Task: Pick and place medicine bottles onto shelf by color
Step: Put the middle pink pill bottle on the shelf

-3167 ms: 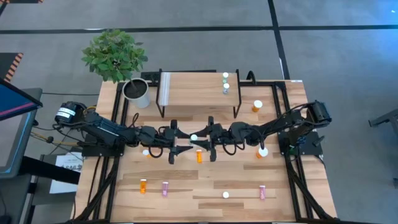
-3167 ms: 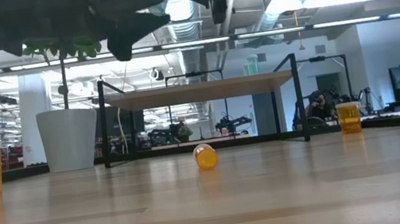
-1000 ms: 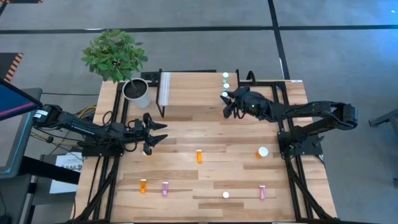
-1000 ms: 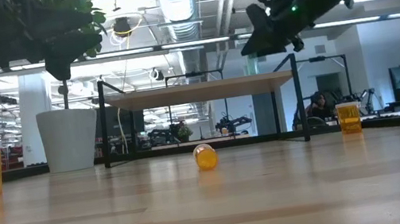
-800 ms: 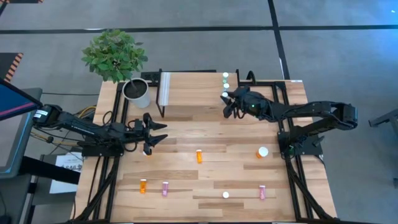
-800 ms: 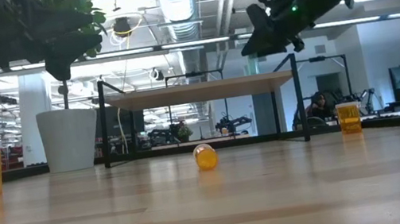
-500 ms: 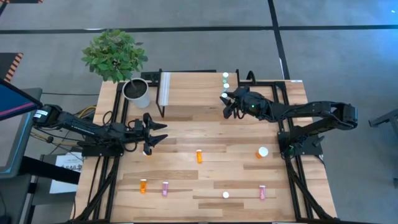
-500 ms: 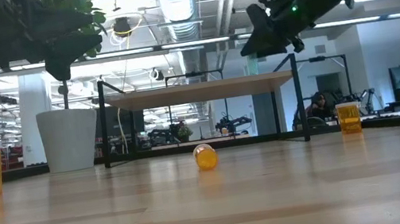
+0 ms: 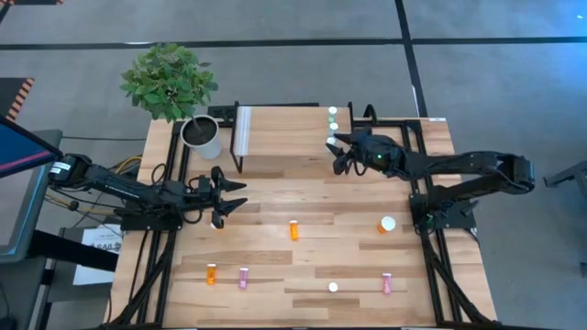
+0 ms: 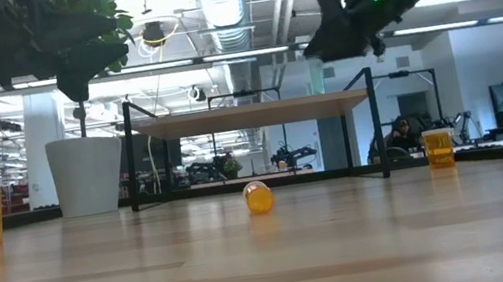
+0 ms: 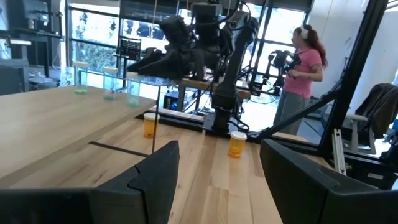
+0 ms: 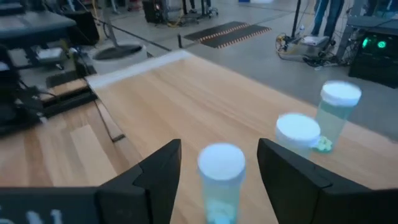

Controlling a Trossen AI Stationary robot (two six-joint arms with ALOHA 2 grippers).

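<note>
Since a second ago my right arm has shifted slightly outward and, seen from the low camera, risen a little above the shelf (image 9: 292,137); my left arm and the loose bottles lie as they did.

At the left, my left gripper (image 9: 227,196) hangs over the table's (image 9: 275,261) left side, fingers spread with nothing between them, near an orange bottle (image 9: 217,225) that is mostly hidden under it. Behind it stands a white pot (image 9: 202,137) holding a leafy green plant (image 9: 170,81). Near the front left edge lie a small orange bottle (image 9: 212,272) and a pink bottle (image 9: 244,277). An orange bottle (image 9: 293,229) lies on its side mid-table.

On the shelf's right end stand three teal-green bottles with white caps: one (image 12: 220,180) sits between my right gripper's (image 9: 338,152) spread fingers, not pinched, with something pale green low inside it; the two others (image 12: 298,138) (image 12: 336,114) stand just behind it, close together. Right of the shelf are a capped orange bottle (image 9: 386,225) and a pink bottle (image 9: 387,284), and in front of it a white cap.

I can read no label or writing on any bottle.
</note>
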